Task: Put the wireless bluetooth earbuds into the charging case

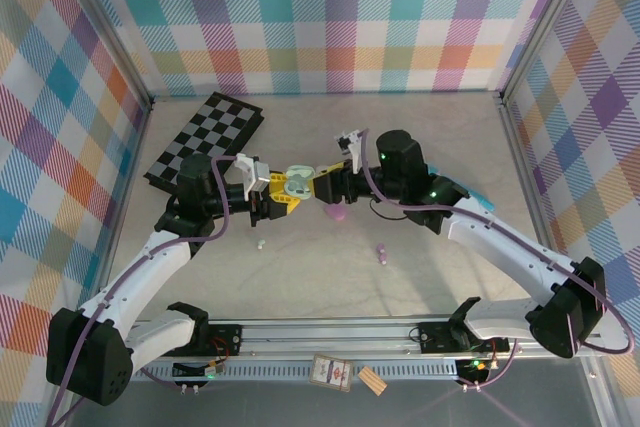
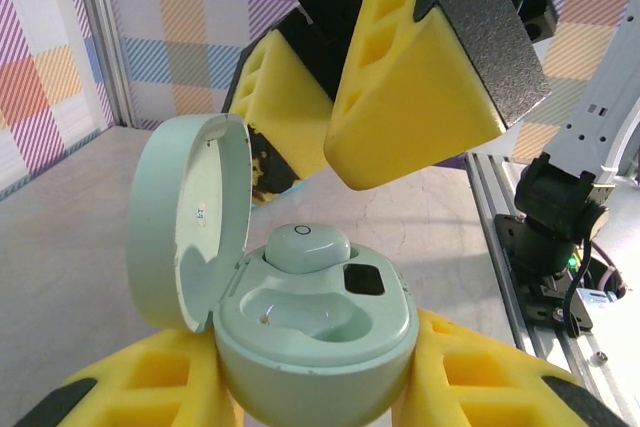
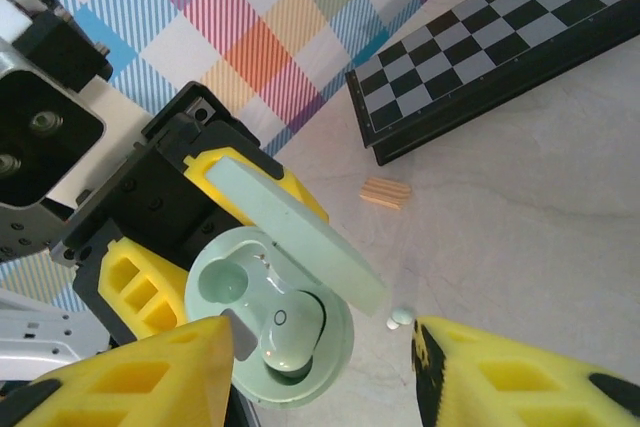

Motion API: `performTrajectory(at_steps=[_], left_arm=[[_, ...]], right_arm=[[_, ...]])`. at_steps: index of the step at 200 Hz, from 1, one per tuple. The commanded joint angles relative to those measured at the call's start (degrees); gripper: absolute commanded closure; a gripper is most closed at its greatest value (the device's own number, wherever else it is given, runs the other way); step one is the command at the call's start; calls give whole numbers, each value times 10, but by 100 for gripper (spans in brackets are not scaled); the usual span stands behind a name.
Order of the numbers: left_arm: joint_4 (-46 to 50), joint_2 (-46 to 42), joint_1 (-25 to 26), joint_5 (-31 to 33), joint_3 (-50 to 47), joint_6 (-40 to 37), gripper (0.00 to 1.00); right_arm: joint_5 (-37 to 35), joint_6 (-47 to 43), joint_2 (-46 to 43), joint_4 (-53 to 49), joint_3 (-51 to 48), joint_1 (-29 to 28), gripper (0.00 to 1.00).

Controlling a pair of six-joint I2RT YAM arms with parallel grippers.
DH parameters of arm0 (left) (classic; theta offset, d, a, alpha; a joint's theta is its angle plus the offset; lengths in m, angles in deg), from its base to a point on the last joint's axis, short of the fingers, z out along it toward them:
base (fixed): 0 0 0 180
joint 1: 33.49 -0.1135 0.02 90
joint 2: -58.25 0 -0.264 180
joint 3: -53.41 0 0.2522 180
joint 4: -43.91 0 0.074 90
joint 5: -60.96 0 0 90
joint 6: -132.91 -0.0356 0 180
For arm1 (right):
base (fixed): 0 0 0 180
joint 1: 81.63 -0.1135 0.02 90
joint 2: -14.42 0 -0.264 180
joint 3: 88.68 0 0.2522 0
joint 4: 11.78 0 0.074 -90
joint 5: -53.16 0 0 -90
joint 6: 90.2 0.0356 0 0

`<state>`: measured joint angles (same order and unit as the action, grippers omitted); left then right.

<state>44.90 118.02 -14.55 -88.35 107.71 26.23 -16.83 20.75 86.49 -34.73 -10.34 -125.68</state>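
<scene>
Above the table's middle the left gripper (image 1: 281, 195) clenches the open charging case (image 2: 320, 347), one green earbud (image 2: 306, 245) seated beside a bare socket (image 2: 298, 309), while the right gripper (image 3: 325, 342) is closing, half open and empty, just above it, a white earbud (image 1: 261, 244) lying toward the near edge.

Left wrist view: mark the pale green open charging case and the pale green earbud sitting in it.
pale green charging case (image 2: 315, 357): left wrist view, front of base.
pale green earbud (image 2: 306, 246): left wrist view, rounded top.
</scene>
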Motion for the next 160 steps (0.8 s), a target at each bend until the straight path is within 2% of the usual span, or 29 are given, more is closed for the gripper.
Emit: performTrajectory(at_steps=[1, 38, 160], left_arm=[[8, -8, -2, -4, -3, -37, 66], [30, -9, -2, 2, 1, -56, 66], [29, -18, -2, 10, 1, -53, 67]], right_arm=[[-24, -25, 0, -28, 30, -11, 55], [-29, -30, 16, -46, 48, -23, 62], [-26, -31, 60, -66, 65, -36, 60]])
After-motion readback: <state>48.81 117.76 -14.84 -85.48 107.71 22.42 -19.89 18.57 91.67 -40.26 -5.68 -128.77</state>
